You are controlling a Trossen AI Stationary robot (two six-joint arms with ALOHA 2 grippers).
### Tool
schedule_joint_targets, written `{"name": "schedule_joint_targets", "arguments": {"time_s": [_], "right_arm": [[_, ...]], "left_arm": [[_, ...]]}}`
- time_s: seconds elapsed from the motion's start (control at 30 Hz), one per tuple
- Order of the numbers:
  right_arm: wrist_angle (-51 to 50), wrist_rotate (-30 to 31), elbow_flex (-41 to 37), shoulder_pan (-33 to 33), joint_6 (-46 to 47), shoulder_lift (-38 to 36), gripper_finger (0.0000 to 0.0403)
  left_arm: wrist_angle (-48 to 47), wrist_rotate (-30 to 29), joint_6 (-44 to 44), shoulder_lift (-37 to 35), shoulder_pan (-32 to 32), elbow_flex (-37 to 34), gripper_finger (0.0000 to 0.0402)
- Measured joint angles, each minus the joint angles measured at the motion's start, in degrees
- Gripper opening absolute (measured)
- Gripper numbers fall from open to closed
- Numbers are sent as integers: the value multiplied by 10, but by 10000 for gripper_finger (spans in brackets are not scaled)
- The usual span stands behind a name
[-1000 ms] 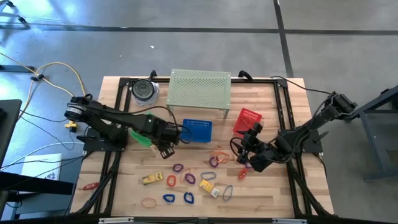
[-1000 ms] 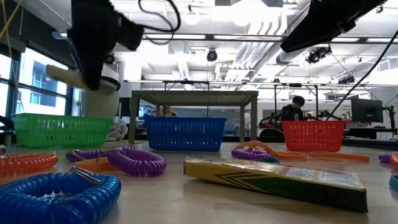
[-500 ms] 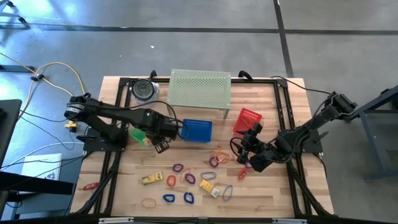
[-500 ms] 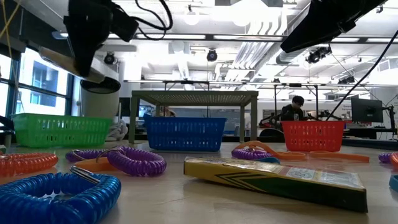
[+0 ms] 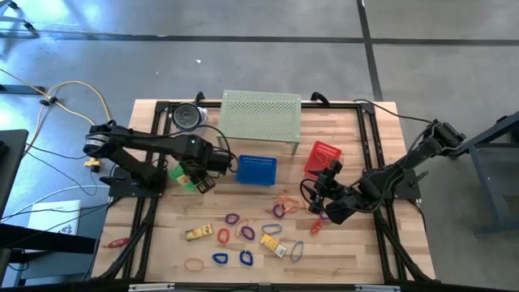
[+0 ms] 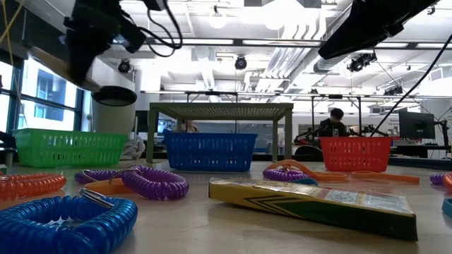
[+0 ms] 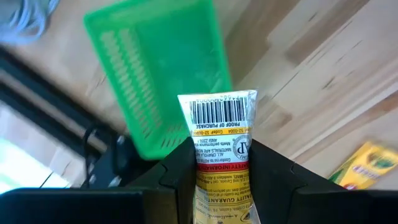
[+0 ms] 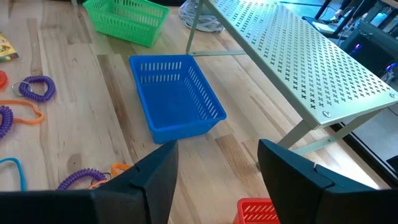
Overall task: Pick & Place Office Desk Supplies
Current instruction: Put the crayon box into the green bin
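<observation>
My left gripper is over the table's left part, above the green basket, shut on a small yellow-and-white crayon box. In the left wrist view the green basket lies just beyond the box. My right gripper hangs open over the table's right half, near the red basket, and touches nothing. Purple, blue, orange and red coil loops and two yellow crayon boxes lie flat on the near half of the table. My left gripper pinches the crayon box between its two fingers, one on each long side. The barcode end sticks out past the fingertips. The box is lifted clear of the table, above the green basket's edge.
A blue basket stands mid-table in front of a perforated metal shelf. A round roll sits at the far left. A black frame borders the tabletop. In the low view a person sits in the room beyond.
My left gripper, shut on the crayon box, has moved up and toward the table's far-left, from near the blue basket's near corner to above the green basket. The right arm has kept still.
</observation>
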Motion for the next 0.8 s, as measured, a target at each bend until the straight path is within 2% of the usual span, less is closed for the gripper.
{"name": "schedule_joint_targets", "arguments": {"time_s": [0.23,0.8], "right_arm": [[2,0,0,0,0,0,210],[9,2,0,0,0,0,210]], "left_arm": [[-4,3,-31,-1,-25,0,119],[-6,6,-31,-4,-61,0,119]]}}
